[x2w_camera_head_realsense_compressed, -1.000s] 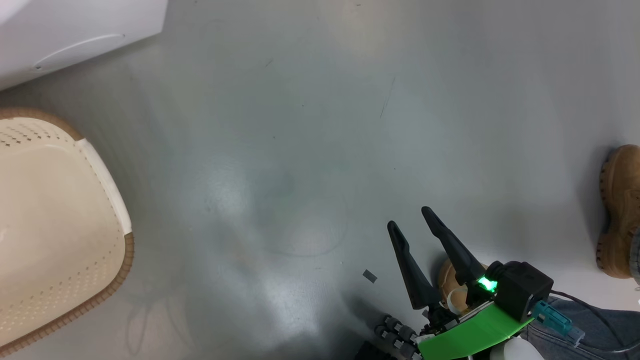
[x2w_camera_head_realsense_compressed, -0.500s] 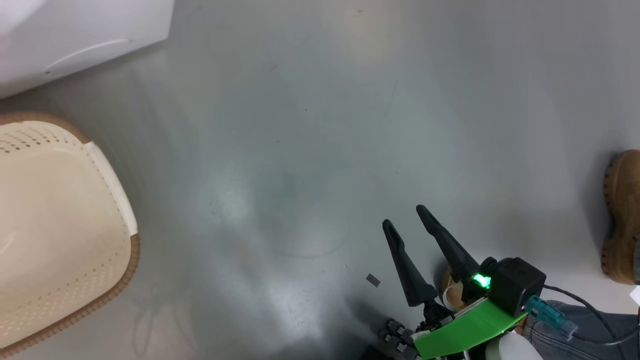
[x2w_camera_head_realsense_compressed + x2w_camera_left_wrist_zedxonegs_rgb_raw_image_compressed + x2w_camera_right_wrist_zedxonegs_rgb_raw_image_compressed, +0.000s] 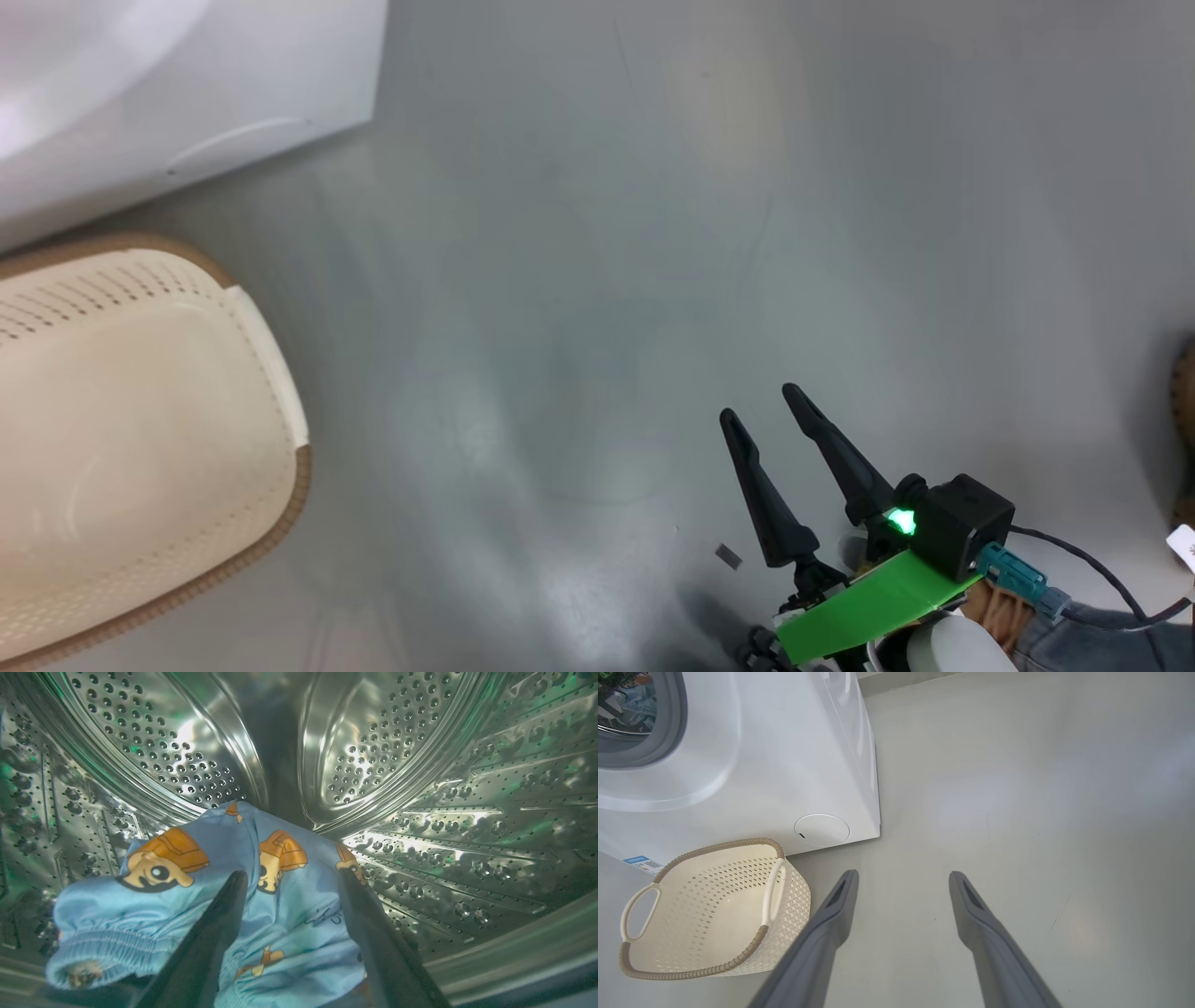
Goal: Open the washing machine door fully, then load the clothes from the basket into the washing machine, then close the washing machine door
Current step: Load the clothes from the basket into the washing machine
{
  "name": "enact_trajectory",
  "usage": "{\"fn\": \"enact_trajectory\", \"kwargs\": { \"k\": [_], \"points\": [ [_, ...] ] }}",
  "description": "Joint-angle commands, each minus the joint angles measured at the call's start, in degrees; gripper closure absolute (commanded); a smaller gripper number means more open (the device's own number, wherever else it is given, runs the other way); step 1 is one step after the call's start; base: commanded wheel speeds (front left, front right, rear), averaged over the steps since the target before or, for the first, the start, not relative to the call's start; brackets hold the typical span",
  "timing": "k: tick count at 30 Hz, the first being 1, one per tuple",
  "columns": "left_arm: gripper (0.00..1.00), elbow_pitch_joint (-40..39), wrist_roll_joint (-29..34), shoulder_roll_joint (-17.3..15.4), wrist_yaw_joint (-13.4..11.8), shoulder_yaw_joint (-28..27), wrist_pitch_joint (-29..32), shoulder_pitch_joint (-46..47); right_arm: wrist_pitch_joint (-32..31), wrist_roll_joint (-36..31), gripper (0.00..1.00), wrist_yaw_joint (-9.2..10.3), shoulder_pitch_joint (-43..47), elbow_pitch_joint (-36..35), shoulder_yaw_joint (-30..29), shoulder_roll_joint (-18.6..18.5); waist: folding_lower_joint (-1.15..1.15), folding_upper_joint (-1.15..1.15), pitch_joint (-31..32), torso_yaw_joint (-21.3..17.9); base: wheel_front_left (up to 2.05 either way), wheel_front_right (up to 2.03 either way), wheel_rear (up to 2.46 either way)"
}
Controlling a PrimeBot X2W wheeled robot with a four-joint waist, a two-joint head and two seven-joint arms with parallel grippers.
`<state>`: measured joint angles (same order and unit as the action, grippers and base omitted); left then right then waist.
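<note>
- While the left gripper point(image 3: 292, 879) reaches into the washing machine point(image 3: 420, 765), its fingers stand spread over the clothes point(image 3: 289, 924).
- Over bare floor, the right gripper point(image 3: 903, 875) has fingers spread too.

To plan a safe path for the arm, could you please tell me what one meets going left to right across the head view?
basket → right hand → brown shoe, cut off by the picture's edge

left tool point(image 3: 289, 877): jaws spread wide. right tool point(image 3: 760, 403): jaws parted, tips angled slightly left.
</note>
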<state>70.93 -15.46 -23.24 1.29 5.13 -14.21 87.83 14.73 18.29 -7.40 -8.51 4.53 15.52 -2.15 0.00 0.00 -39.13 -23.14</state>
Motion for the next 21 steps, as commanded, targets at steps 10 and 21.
{"fn": "enact_trajectory", "kwargs": {
  "k": [10,21],
  "points": [
    [0.0,-2.21,-2.87,2.33,-1.16,-1.88,-0.76,-10.02,0.27,-0.96,0.0,-0.09,-0.34,1.6,-0.43,-0.73,0.0,0.0,8.3,4.53,0.0,0.0,0.0],
    [0.0,-8.94,-3.97,6.76,-0.45,-3.02,-0.78,-22.6,0.27,-1.8,0.0,-0.09,0.59,4.73,-2.45,-0.73,0.0,0.0,16.41,8.81,0.0,0.0,0.0]
  ]
}}
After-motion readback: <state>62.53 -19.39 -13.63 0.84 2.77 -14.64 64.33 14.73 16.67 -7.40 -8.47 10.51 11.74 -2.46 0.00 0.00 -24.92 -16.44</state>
